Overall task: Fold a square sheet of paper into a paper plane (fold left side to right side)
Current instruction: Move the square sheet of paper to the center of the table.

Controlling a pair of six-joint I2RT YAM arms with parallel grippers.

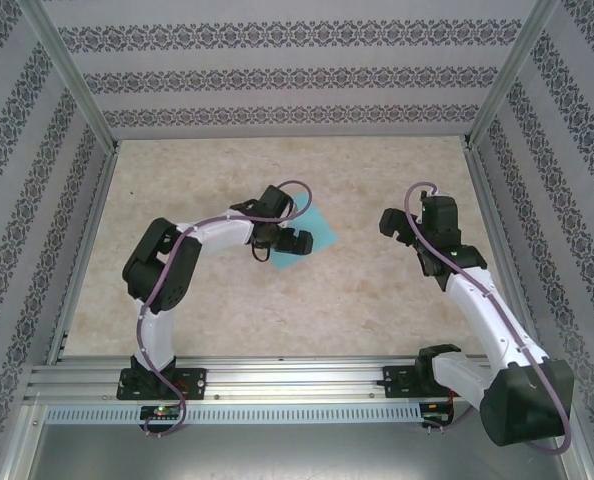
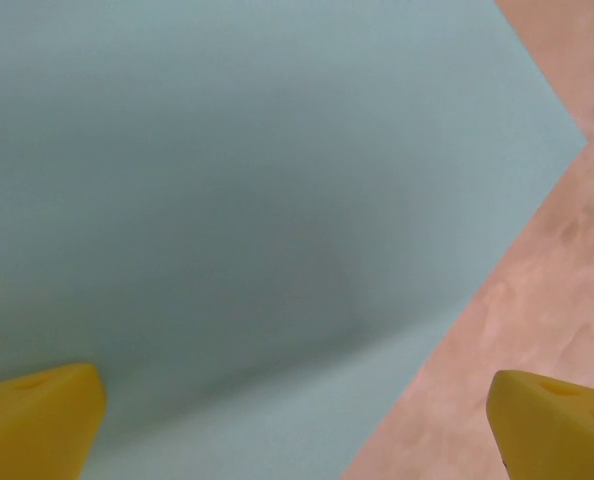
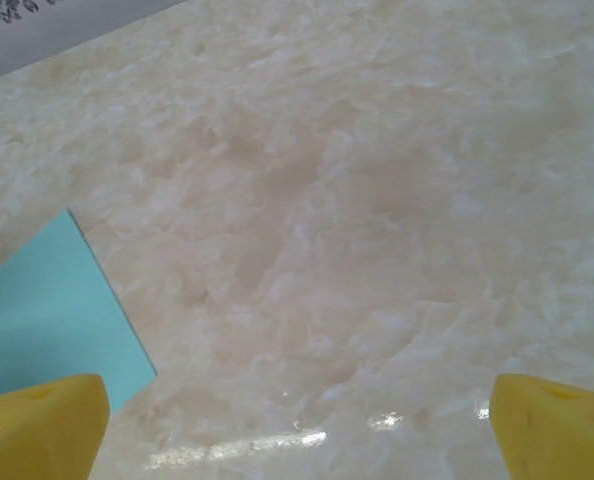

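The square sheet of paper (image 1: 320, 231) lies flat on the marble-patterned table (image 1: 227, 180), light turquoise, turned like a diamond. My left gripper (image 1: 285, 243) hovers low over its near-left part and hides that part from above. In the left wrist view the sheet of paper (image 2: 237, 200) is close under the open left gripper (image 2: 297, 430), whose yellow fingertips (image 2: 37, 420) stand far apart with nothing between them. My right gripper (image 1: 402, 226) stands open to the right of the sheet, over bare table. From the right wrist, a corner of the sheet (image 3: 47, 310) shows left of the right gripper (image 3: 297, 430).
Patterned walls (image 1: 297, 80) and metal frame posts (image 1: 72, 75) close in the table on three sides. An aluminium rail (image 1: 297, 375) with both arm bases runs along the near edge. Bare table lies between the sheet and the right gripper.
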